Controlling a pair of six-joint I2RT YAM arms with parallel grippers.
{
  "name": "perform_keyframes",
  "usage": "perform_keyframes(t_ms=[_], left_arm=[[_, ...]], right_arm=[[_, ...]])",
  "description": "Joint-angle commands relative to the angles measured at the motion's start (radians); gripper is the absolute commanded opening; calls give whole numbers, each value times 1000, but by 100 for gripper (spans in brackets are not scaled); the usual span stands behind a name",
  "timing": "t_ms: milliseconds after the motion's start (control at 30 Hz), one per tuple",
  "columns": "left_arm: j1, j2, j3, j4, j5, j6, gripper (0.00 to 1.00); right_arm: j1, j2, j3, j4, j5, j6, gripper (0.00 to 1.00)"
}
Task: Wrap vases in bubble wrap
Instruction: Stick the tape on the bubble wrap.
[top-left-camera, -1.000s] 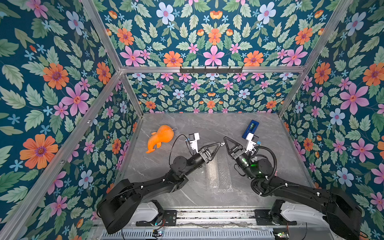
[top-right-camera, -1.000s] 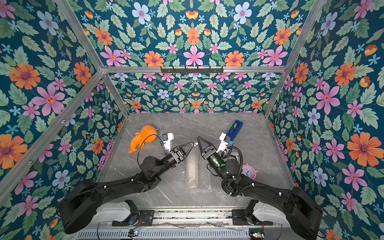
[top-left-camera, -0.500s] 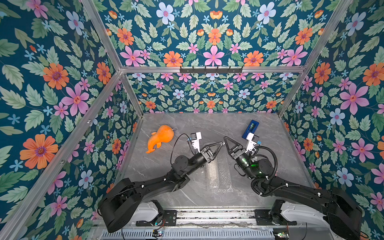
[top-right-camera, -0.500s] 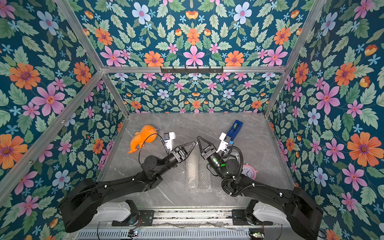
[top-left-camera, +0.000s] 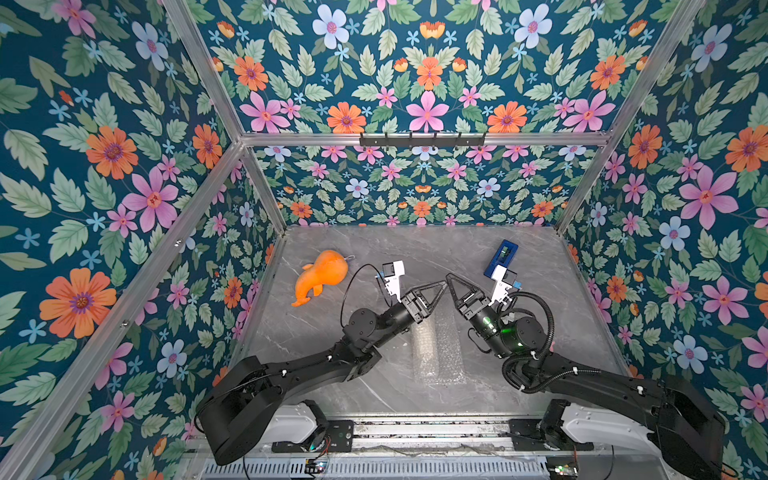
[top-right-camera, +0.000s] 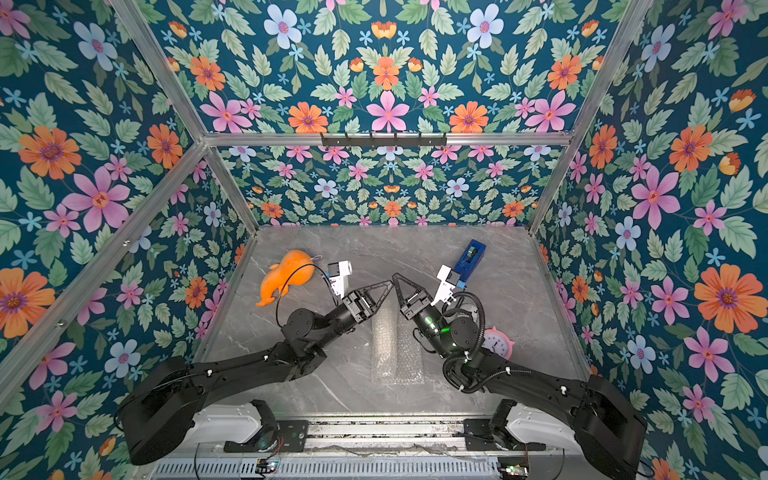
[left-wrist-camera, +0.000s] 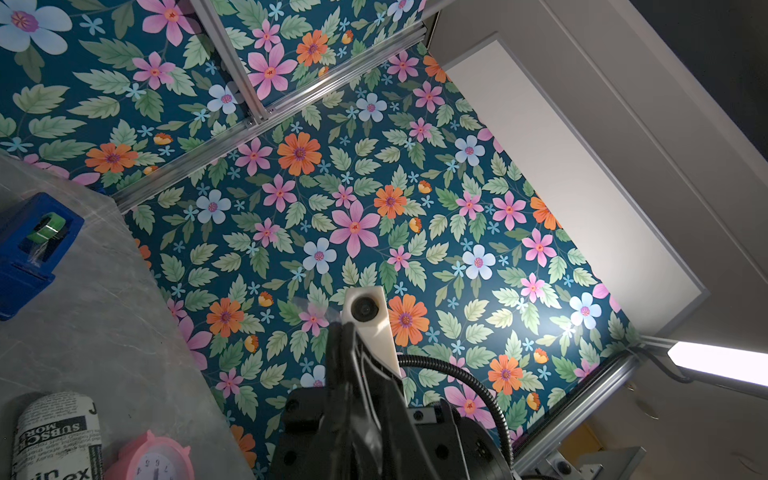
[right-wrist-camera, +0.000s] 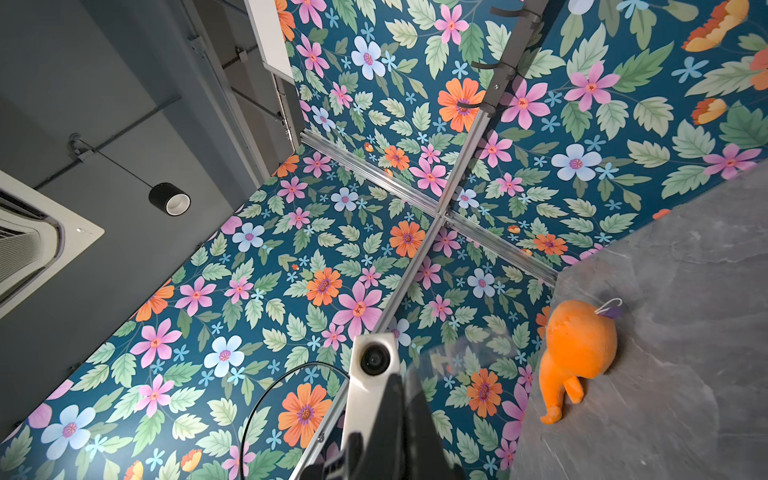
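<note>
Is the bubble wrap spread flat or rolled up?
Partly rolled: one side of the bubble wrap bulges as a tube, the rest lies flat.

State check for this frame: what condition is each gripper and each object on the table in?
left gripper: shut, raised, tip beside the right's.
right gripper: shut, raised.
bubble wrap: lying on the table, one long side rolled up; contents not visible.
tape dispenser: on the table, green roll loaded.
plush toy: lying on the table.
pink clock: on the table, partly hidden.
</note>
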Motion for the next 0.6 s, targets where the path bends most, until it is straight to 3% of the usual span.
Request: perform_keyframes(t_ms=[0,267,300,367,433,567], left_arm=[[-2,-2,7,3,12,-4,8],[-6,-4,-1,-7,6,-9,0],[-5,-7,-1,-11,4,-9,0],[-6,-19,-1,-35,2,-2,0],[-5,-37,-3,-86,-5,8,0],[-3,-92,-3,-227,-15,38,0]], right_arm=[[3,-6,7,20,1,-16,0],[4,-16,2,19,2,-36,0],[4,-22,2,9,1,-43,5],[4,-50,6,-69,11,-60,37],[4,-94,16,-194,31,-94,55],[3,-219,44,-527,114,-206,66]])
